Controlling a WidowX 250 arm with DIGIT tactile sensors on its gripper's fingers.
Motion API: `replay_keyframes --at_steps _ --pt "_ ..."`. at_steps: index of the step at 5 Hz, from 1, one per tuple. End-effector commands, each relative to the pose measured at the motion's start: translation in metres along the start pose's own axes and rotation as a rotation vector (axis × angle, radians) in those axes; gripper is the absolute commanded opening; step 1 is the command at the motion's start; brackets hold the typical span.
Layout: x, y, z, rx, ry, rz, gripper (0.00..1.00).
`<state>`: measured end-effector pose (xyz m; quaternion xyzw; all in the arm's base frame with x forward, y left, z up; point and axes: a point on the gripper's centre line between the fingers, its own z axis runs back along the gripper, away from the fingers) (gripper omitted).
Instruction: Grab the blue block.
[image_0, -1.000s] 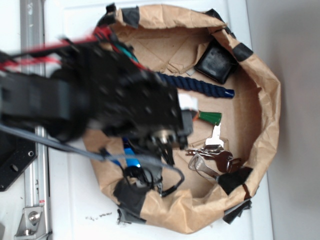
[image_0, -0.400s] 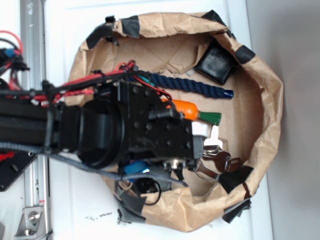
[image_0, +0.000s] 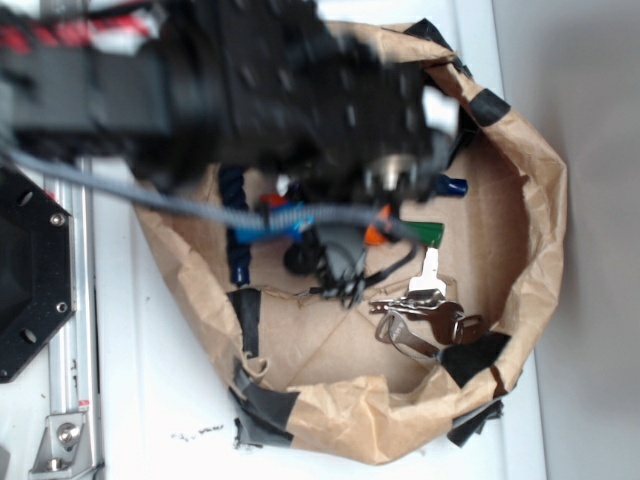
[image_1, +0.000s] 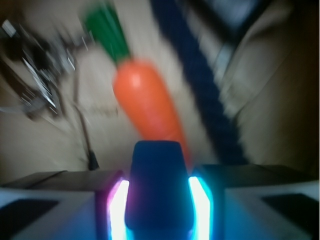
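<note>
The blue block (image_1: 157, 185) stands between my two lit fingers in the wrist view, held on both sides by my gripper (image_1: 158, 200). In the blurred exterior view a strip of the same blue block (image_0: 262, 230) shows under the black arm, where my gripper (image_0: 285, 222) is mostly hidden. Just ahead of the block lies the orange carrot (image_1: 145, 100), its green top (image_1: 106, 30) pointing away. Only the carrot's (image_0: 376, 237) green top and a bit of its thick end show past the arm in the exterior view.
A dark navy rope (image_1: 200, 75) runs beside the carrot on the right. Keys on a ring (image_0: 425, 310) lie at the front right of the brown paper tray (image_0: 540, 220), whose crumpled walls rise all round. Black cables (image_0: 335, 270) dangle under the arm.
The arm has swung from the tray's front-left part toward its back. The blue block has travelled with it, from near the front wall to the middle by the carrot.
</note>
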<state>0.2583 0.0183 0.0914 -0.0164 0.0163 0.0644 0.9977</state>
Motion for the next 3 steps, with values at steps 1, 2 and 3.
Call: replay_keyframes --at_steps 1,2,3 --pt "0.0 0.013 0.054 0.014 -0.221 -0.087 0.0" --pt "-0.014 0.0 0.063 0.07 -0.27 -0.177 0.0" --pt "-0.022 -0.012 0.063 0.091 -0.343 -0.2 0.0"
